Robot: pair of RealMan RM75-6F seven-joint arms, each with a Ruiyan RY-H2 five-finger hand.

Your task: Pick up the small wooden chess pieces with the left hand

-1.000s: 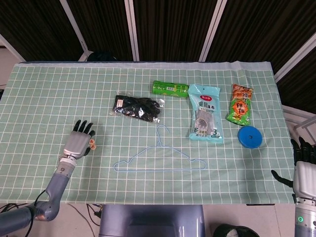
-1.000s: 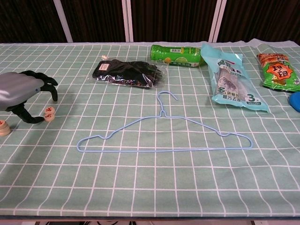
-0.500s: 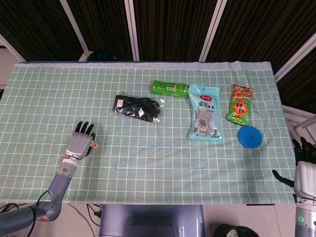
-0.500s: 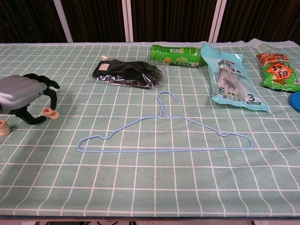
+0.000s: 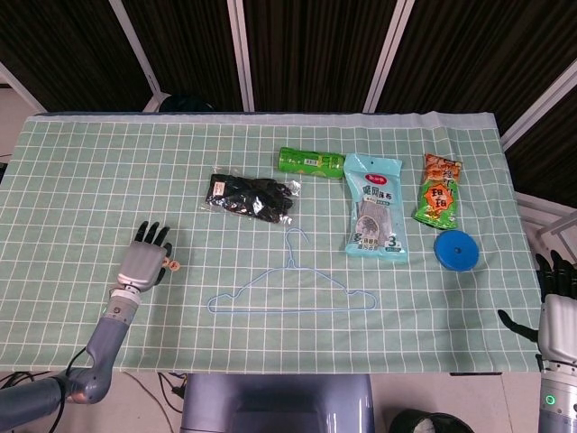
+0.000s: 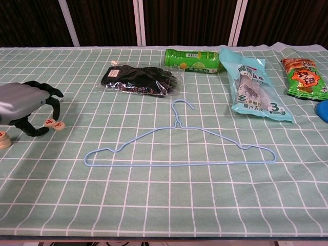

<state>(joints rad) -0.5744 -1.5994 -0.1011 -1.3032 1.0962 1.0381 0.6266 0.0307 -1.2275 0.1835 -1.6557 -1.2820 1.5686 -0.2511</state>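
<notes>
Left hand (image 6: 23, 105) low over the cloth (image 6: 169, 205), fingers curled downward and apart around two small chess pieces (image 6: 54, 124); whether any fingertip actually touches a disc cannot be told, and nothing looks lifted. Pieces just beyond the fingertips on the hanger (image 6: 179, 141) side, side by side and apparently touching; a stack of pieces left of the thumb, toward the near table edge. In the head view two pieces visible, just right of the hand (image 5: 144, 259). Right hand (image 5: 554, 302) at the far right edge, well apart from everything, fingers spread, holding nothing. Step in hand, as judged: closing on the pair. For a clean pick, thumb on the near rim and a finger on the far rim of one disc, closing slowly, since flat discs on cloth probably slide or flip under a sideways push; lift straight up only once pinched. Pieces flat, marked faces upward; round in outline, so no long axis and no heading; short axis vertical. Grip therefore free in direction, any opposed pair of rim points serving equally.
</notes>
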